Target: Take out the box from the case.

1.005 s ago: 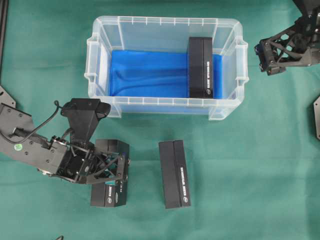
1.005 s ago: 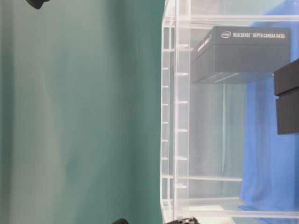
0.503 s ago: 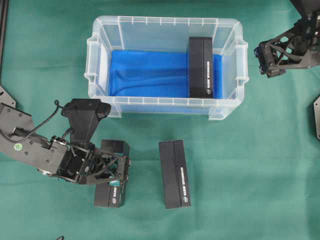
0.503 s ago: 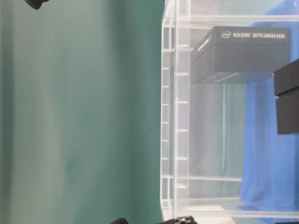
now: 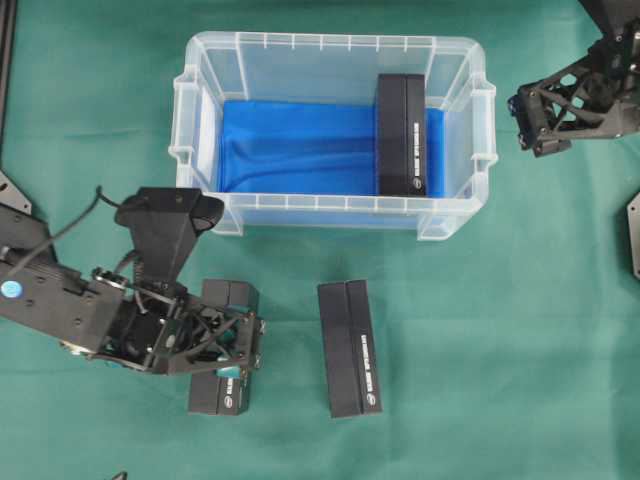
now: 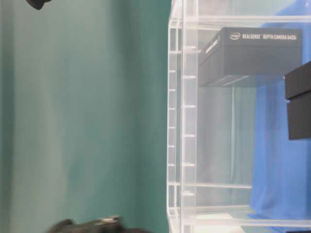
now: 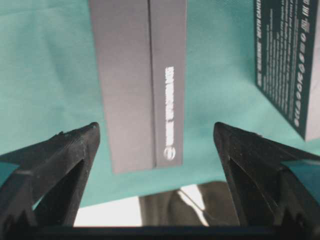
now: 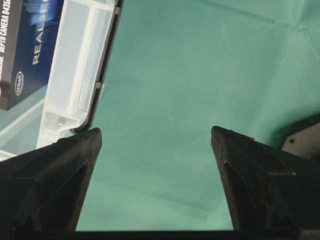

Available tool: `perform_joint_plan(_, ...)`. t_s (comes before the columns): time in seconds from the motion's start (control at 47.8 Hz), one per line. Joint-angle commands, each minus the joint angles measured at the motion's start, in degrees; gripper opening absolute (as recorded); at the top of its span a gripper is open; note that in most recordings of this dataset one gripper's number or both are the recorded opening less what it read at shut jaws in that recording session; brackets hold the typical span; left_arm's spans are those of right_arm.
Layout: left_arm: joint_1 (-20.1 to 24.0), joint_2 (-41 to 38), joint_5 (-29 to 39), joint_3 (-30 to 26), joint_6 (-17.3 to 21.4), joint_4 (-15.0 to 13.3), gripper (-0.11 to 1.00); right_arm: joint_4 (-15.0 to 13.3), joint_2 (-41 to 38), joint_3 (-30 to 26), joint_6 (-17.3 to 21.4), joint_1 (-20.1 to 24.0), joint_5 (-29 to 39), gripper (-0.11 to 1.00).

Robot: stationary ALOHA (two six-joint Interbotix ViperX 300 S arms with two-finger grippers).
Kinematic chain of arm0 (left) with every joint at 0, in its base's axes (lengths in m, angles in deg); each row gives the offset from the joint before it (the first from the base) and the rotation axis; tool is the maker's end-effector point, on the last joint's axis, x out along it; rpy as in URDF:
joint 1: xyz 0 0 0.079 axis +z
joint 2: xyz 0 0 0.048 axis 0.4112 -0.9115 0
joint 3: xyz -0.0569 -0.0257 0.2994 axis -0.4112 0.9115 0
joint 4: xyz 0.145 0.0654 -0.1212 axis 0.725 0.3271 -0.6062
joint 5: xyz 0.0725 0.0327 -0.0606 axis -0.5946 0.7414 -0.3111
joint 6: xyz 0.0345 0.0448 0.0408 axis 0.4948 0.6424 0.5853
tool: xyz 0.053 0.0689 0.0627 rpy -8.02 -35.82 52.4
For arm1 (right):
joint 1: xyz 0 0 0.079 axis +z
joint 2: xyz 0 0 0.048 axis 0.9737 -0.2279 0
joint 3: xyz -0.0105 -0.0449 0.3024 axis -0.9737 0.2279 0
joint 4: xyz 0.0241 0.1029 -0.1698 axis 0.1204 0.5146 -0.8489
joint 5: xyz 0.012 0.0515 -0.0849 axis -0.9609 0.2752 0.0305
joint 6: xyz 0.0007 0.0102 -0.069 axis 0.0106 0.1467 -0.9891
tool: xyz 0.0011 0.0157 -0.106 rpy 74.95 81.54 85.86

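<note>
The clear case (image 5: 320,205) with its blue floor holds one black box (image 5: 400,135) along its right wall; the table-level view shows that box (image 6: 252,51) through the case wall (image 6: 182,121). My left gripper (image 5: 245,345) is open, hanging over a second black box (image 5: 222,395) that lies on the green cloth in front of the case. In the left wrist view this box (image 7: 140,85) lies free between the spread fingers (image 7: 75,150) of the left gripper (image 7: 155,127). My right gripper (image 5: 530,120) (image 8: 156,132) hovers open and empty over cloth, right of the case rim (image 8: 80,75).
A third black box (image 5: 348,347) lies on the cloth right of the left gripper, and its printed side (image 7: 290,65) shows in the left wrist view. Green cloth covers the table. Beyond the table's front edge shows a pale strip (image 7: 105,217).
The left gripper's jaws have spread wide and let go of the box, which now lies straighter on the cloth. The left arm has drawn slightly back and up. The right arm has hardly moved.
</note>
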Motion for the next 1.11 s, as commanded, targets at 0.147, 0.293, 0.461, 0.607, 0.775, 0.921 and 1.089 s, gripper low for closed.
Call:
perform_joint_plan(0.147,0.62,4.31,7.38,-7.38,1.14,0.44,0.94,0.09,0.7,-0.53,0.0,0.09,0.0,0.87)
perform_joint_plan(0.293,0.62,4.92,12.04,-12.13,1.14,0.44,0.94,0.18,0.7,-0.53,0.09,0.09,0.0,0.87)
perform_joint_plan(0.461,0.97,4.92,17.05,-15.91,1.41,1.14,0.94,0.18,0.7,-0.53,0.09,0.09,0.0,0.87)
perform_joint_plan(0.607,1.14,4.92,18.63,-16.08,1.58,2.02,0.94,0.18,0.7,-0.53,0.09,0.09,-0.09,0.87)
perform_joint_plan(0.775,0.7,5.98,18.9,-14.15,1.32,2.46,0.94,0.18,0.7,-0.53,0.09,0.18,0.0,0.87)
perform_joint_plan(0.921,-0.35,7.38,18.9,-12.22,1.23,2.37,0.94,0.18,0.7,-0.53,0.09,0.26,0.0,0.87)
perform_joint_plan(1.089,-2.55,10.02,18.98,-9.23,0.79,2.2,0.94,0.18,0.7,-0.53,0.0,0.18,0.0,0.87)
